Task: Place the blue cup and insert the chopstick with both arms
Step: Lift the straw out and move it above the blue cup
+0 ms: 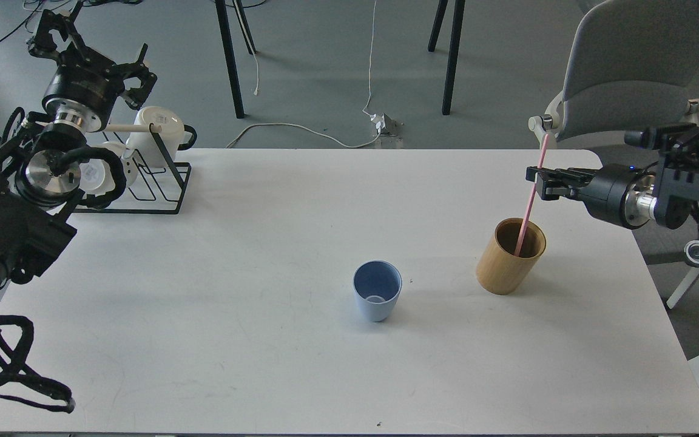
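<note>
Bright, even, diffuse light; soft faint shadows on the counter [264, 243] toward 9 o'clock; sharp focus; no glare.

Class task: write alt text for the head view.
The right pincer grips a pink chopstick standing in a tan bamboo cylinder on a white table; an empty blue cup stands upright left of it.
</note>
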Action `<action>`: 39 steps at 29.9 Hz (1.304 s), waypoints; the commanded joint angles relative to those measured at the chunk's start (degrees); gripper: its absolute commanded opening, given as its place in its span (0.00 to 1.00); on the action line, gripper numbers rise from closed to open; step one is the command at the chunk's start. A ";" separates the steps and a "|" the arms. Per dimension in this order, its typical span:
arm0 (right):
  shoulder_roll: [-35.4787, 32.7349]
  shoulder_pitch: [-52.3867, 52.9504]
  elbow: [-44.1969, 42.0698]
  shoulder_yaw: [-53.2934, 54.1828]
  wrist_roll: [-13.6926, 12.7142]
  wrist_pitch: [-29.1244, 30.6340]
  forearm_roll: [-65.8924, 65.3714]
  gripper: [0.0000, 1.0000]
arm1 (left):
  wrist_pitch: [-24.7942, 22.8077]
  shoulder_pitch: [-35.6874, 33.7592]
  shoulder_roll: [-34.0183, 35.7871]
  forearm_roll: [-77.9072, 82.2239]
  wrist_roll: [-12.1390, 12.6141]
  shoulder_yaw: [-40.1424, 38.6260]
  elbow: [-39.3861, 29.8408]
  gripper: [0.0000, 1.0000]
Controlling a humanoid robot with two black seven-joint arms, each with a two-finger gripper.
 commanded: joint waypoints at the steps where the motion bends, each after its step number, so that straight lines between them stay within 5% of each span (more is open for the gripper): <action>1: -4.06 4.45 3.79 1.12 -0.19 2.26 2.24 0.00 | 0.00 0.01 0.15 0.05 -0.01 0.05 -0.01 0.99; 7: -5.57 16.67 4.41 1.29 -0.37 6.49 4.96 0.00 | 0.00 0.01 0.77 0.05 0.08 0.05 -0.01 0.99; 11: 0.39 19.49 4.41 1.29 -0.63 6.14 9.70 0.00 | 0.00 0.01 1.03 0.05 -0.01 -0.04 -0.01 0.99; 21: 17.81 11.33 3.36 -3.62 -0.72 5.09 8.93 0.00 | 0.00 0.01 0.95 0.05 -0.36 0.04 -0.01 0.99; 39: 24.85 7.54 -2.53 -8.02 -0.46 3.77 3.38 0.00 | 0.00 0.54 0.86 0.05 -0.80 -0.04 -0.01 0.99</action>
